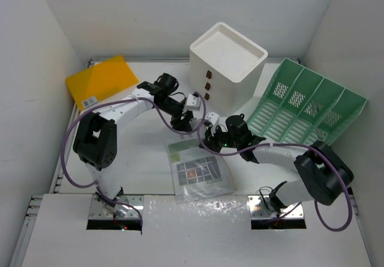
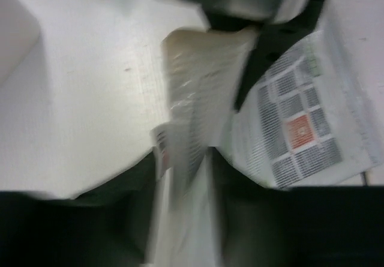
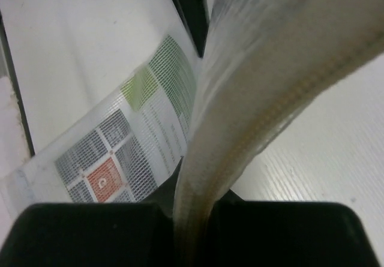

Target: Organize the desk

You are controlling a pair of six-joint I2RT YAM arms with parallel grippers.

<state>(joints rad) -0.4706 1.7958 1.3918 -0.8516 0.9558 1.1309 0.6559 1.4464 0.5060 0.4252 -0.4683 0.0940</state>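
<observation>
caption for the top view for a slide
Top view: left claw and right claw meet over a clear document pouch on the white desk, green file rack nearby.

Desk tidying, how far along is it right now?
Done: nothing clearly; the orange folder lies flat far left, and the green rack looks empty. In hand: the right pincer is shut on the raised edge of the mesh pouch, left pincer beside it, grip blurred. Left: probably filing both.

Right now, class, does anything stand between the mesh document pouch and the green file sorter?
No loose object does. Bare desk lies between the pouch and the green sorter; only the right arm crosses that line, its right gripper shut on the pouch. The white drawer box stands aside.
</observation>
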